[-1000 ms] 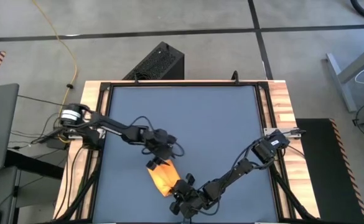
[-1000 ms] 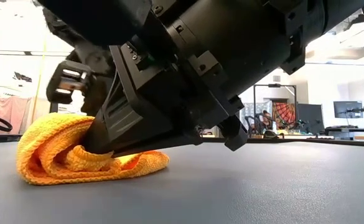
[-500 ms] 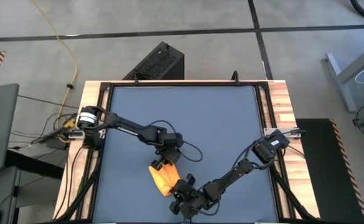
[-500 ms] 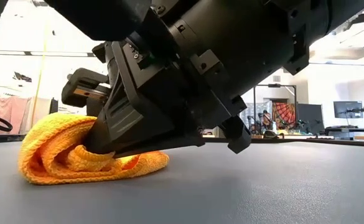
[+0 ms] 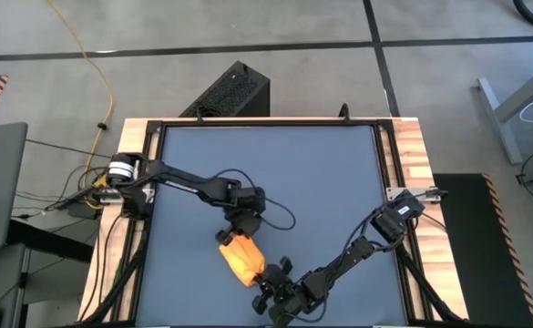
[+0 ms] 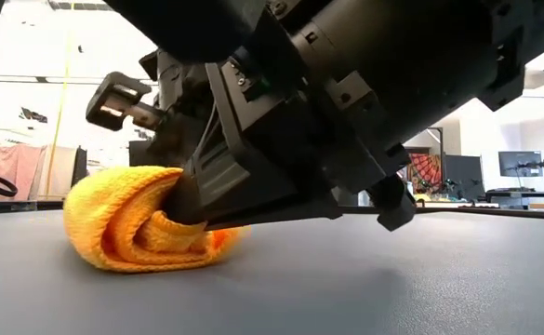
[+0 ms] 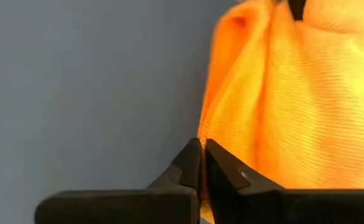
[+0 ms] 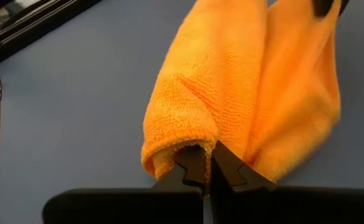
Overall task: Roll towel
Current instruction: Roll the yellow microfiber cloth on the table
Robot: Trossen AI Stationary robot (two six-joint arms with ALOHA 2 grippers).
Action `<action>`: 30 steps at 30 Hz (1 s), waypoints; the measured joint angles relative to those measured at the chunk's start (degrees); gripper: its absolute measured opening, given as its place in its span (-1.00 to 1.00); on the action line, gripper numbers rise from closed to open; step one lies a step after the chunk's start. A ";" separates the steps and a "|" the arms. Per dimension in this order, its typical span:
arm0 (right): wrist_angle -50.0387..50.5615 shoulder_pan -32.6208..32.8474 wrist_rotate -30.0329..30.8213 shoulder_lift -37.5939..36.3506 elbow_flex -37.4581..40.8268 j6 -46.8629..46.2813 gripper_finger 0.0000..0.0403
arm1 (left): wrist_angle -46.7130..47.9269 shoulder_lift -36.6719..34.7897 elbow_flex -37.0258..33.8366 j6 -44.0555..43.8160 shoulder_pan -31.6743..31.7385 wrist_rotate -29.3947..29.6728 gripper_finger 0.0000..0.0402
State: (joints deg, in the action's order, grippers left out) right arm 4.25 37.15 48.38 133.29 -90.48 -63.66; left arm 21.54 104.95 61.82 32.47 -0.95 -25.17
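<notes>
Yellow-orange towel [image 5: 242, 258] half-rolled, left end effector [image 7: 203, 163] pinching one edge, right end effector [image 8: 208, 163] clamped on opposite end

Black perforated box [image 5: 232, 91] behind blue-grey table [image 5: 321, 173]; yellow cable [image 5: 91, 56] across concrete floor [image 5: 248, 27]

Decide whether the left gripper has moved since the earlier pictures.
Yes. In the high view the left gripper stayed over the towel, but it turned and closed on it.

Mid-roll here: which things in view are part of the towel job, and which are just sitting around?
In the job:
- towel
- left gripper, shut on the towel's far end
- right gripper, shut on its near end

Just around:
- black box on the floor
- yellow cable
</notes>
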 joint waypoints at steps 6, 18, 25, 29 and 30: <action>-0.04 -0.62 0.20 0.00 0.00 -0.01 -0.90 | 1.39 -3.40 -0.02 0.28 0.72 0.56 -1.00; 7.82 -0.06 3.63 0.24 -0.04 -12.50 -0.90 | 7.06 -6.65 -1.73 1.16 -0.92 -0.13 -1.00; 13.52 0.99 5.86 0.24 -0.09 -22.22 -0.90 | 2.86 -6.65 -8.05 0.02 -4.74 1.49 -1.00; 14.75 0.62 4.43 0.11 -0.11 -26.15 -0.90 | -0.50 -6.67 -9.70 -2.49 -5.48 2.07 -1.00; 14.82 0.48 3.59 0.05 -0.11 -26.38 -0.90 | -1.03 -6.69 -9.82 -3.39 -5.53 2.10 -1.00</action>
State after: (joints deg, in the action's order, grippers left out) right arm 19.07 37.62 51.97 133.35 -90.59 -90.04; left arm 20.51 98.26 52.01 29.08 -6.48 -23.07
